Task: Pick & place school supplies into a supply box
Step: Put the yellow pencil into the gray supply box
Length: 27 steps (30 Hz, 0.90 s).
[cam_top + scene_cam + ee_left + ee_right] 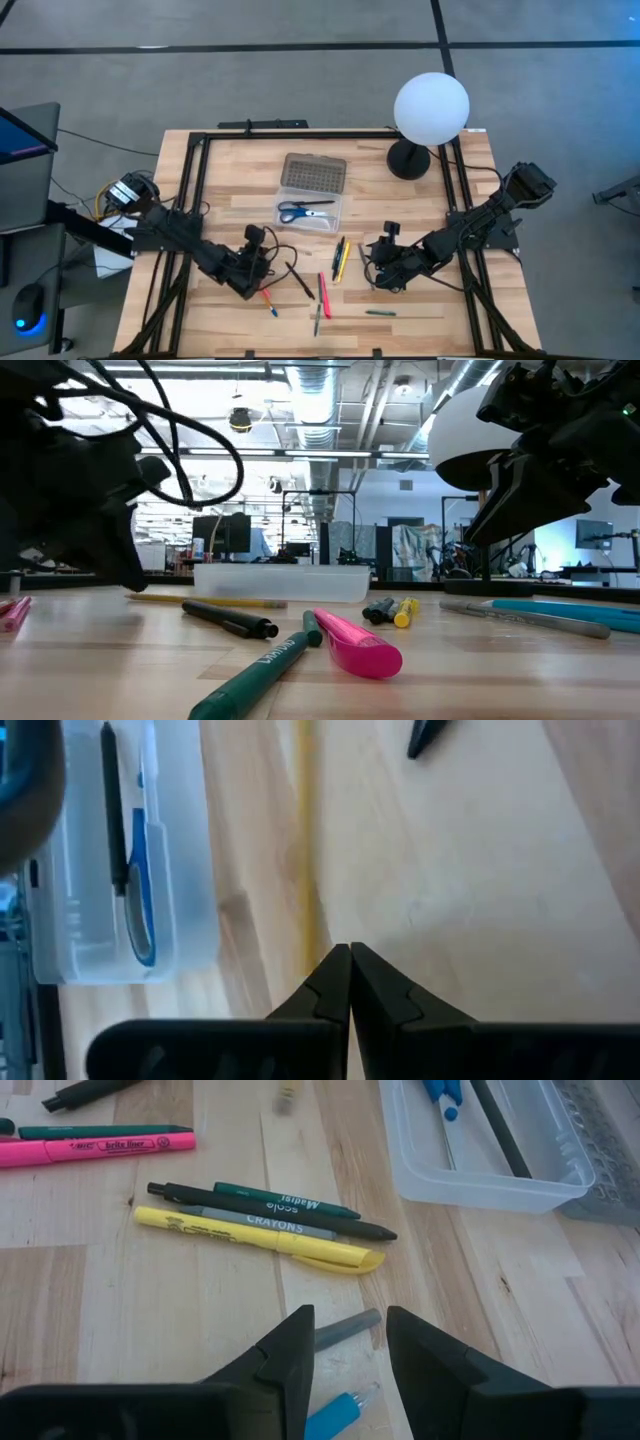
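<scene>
Pens, pencils and markers lie scattered over the lower middle of the wooden worktop (220, 160) in the high view. Above them, near the frame's centre, sits the supply box (312, 213), a clear tray with its grey dotted lid (314, 174) folded open toward the top. Blue-handled scissors (300, 211) lie inside the tray.

At lower left of the high view the left pincer (262, 281) reaches down to the worktop, its tip beside a red-and-blue pencil (269, 300). In the left wrist view its two dark fingers (322, 988) are pressed together with no gap, and a thin yellow pencil (308, 840) runs straight up from their tip; whether it is pinched there I cannot tell.

Right of centre the right pincer (377, 272) hovers low with its fingers (288, 1350) held apart around nothing. Seen from the right wrist camera, a grey pen (343, 1329) and a blue marker (338, 1412) lie in the gap below them. Beyond sit a yellow crayon marker (258, 1239), a black pen (270, 1211) and a green pen (285, 1200) bunched together.

A pink highlighter (324, 293) lies at lower centre of the high view, with a dark green pen (380, 312) to its right. A lamp with a white globe (431, 107) stands at the upper right of the worktop.
</scene>
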Motion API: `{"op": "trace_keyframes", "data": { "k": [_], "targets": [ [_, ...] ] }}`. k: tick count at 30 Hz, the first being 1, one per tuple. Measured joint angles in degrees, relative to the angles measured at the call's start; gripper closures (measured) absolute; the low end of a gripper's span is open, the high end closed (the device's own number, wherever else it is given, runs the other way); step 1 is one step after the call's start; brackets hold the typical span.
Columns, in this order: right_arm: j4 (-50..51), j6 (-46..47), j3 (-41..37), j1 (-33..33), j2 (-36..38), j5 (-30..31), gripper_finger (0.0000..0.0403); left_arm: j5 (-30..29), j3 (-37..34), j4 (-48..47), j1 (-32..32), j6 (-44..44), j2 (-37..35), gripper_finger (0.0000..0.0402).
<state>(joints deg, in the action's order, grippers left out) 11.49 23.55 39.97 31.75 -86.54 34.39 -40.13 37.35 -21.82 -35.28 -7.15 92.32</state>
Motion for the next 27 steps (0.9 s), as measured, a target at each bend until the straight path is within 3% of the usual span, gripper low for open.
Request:
{"op": "trace_keyframes", "data": {
  "k": [5,16,27],
  "targets": [
    [-0.03,0.00,0.01,-0.10,0.00,0.04,0.0282,2.58,-0.38,-0.23,0.51,-3.69,-0.06,0.0400],
    [-1.08,0.00,0.01,-1.51,0.00,0.01,0.0282,0.29,-0.29,1.17,5.78,-8.02,-0.20,0.0391],
    [-1.03,0.00,0.02,-1.51,0.00,-0.02,0.0282,6.90,0.03,0.04,15.54,-9.54,-0.63,0.0265]
  ]
}}
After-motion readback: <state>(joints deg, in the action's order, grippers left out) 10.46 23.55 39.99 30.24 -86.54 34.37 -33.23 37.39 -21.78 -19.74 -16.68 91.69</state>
